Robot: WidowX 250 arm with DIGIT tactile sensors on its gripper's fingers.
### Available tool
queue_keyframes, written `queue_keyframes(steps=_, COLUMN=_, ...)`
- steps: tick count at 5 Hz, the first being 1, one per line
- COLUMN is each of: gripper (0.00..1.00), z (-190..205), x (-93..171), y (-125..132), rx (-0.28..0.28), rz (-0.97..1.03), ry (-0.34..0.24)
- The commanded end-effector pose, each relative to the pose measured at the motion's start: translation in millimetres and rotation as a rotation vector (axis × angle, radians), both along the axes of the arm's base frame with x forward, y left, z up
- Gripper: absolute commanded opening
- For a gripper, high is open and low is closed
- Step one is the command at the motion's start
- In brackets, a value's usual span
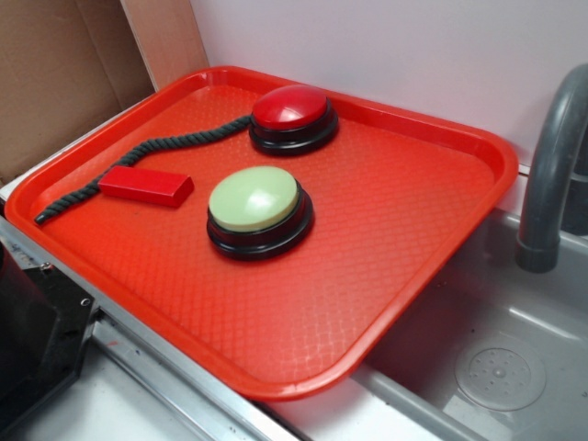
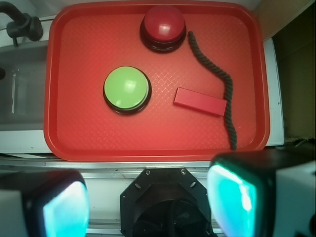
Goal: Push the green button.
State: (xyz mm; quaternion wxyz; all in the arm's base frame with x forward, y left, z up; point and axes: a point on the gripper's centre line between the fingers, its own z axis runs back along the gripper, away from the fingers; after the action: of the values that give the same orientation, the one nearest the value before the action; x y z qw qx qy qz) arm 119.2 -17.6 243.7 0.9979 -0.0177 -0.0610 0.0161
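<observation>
The green button (image 1: pixel 254 200) has a pale green dome on a black round base and sits near the middle of the red tray (image 1: pixel 386 276). It also shows in the wrist view (image 2: pixel 126 89). The red-domed button (image 1: pixel 291 114) sits behind it; in the wrist view it (image 2: pixel 163 27) is at the tray's far edge. My gripper (image 2: pixel 148 202) is open and empty, high above the robot's base, well short of the tray. It does not show in the exterior view.
A red block (image 1: pixel 147 186) and a dark rope (image 1: pixel 138 163) lie on the tray's left side. A grey sink (image 1: pixel 514 358) with a faucet (image 1: pixel 551 165) lies to the right. The black robot base (image 2: pixel 168 202) sits below the gripper. Cardboard (image 1: pixel 55 73) stands at back left.
</observation>
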Motion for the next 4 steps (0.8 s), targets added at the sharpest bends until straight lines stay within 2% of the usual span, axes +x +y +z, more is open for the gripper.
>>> queue_keyframes(steps=1, gripper=1.00, z=0, x=0, y=0, rx=0.000, rz=0.000, ry=0.000)
queue_keyframes(steps=2, gripper=1.00, z=-39, x=50, y=-43, rx=0.031, rz=-0.251, ry=0.042)
queue_keyframes(steps=3, gripper=1.00, z=-74, x=85, y=-75, rx=0.075, rz=-0.498, ry=-0.004)
queue_keyframes(steps=4, gripper=1.00, z=-103, x=96, y=-77, rx=0.099, rz=-0.630, ry=-0.020)
